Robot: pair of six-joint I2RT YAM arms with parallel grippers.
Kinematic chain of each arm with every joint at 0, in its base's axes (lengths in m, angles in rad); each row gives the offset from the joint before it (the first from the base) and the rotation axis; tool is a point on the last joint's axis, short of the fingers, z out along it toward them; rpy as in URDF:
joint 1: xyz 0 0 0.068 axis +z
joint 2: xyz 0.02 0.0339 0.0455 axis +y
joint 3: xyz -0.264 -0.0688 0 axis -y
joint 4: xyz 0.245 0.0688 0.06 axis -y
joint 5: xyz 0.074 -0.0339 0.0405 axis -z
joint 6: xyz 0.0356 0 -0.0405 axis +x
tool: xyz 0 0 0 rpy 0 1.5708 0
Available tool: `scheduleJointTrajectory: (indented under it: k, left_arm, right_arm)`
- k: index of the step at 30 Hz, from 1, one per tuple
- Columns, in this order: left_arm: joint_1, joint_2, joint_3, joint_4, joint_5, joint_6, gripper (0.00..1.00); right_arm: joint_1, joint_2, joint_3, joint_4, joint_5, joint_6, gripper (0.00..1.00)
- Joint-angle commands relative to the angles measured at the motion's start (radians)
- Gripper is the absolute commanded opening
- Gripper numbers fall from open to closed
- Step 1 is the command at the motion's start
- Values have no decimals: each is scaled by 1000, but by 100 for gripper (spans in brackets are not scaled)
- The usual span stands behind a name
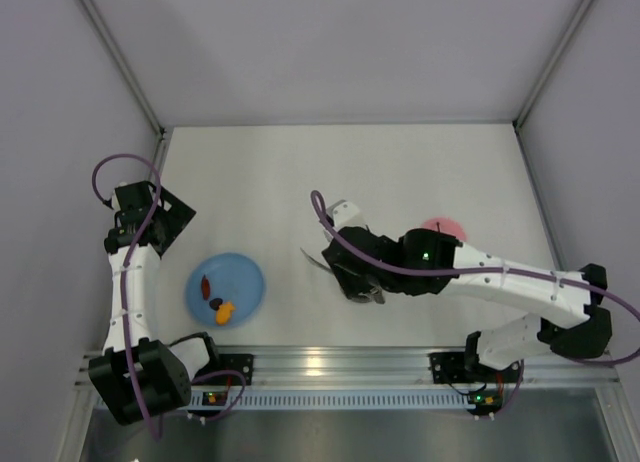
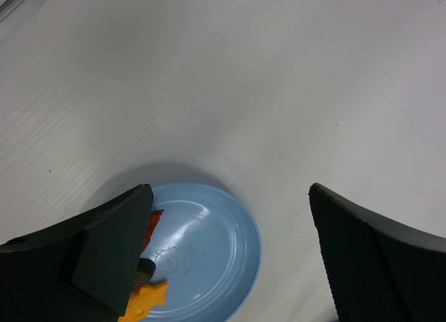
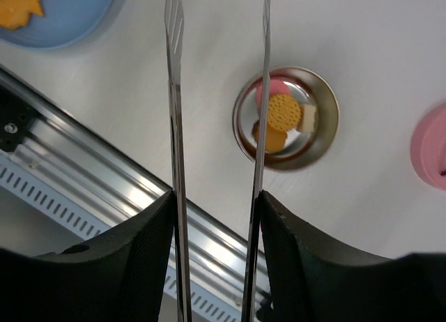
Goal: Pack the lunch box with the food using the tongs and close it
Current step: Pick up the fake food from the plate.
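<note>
Your left fingers (image 2: 122,231) stand wide apart above the blue plate (image 1: 245,277), holding nothing. Three pieces of food (image 1: 226,310) lie on the plate unpacked, so I judge the packing only part done. Your right fingers (image 3: 279,231) are about half closed on the tongs (image 3: 173,92), one against each arm; the long axis runs straight out from the grip, empty tips apart and aimed forward and to the left. Rightward on the counter (image 1: 400,172), the lunch box (image 3: 327,137) holds several pieces, and its pink lid (image 3: 432,148) lies beside it, not yet on.
</note>
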State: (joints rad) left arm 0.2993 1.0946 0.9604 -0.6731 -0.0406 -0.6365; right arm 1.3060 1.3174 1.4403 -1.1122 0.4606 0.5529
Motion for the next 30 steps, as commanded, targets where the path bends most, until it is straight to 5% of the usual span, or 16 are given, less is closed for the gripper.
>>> scheduleJointTrajectory:
  k: [1,13,30]
  left_arm:
    - [4,-6,-5,49,8,3,99]
    - [4,1,-5,44,-2,3,99]
    - [4,11,-5,44,-12,3,99]
  right_arm:
    - [-8,93,91,197,-101,-96,49]
    - [16,452,367,308,-301,-225,47]
    - [79,706,528,359,-390,-268,46]
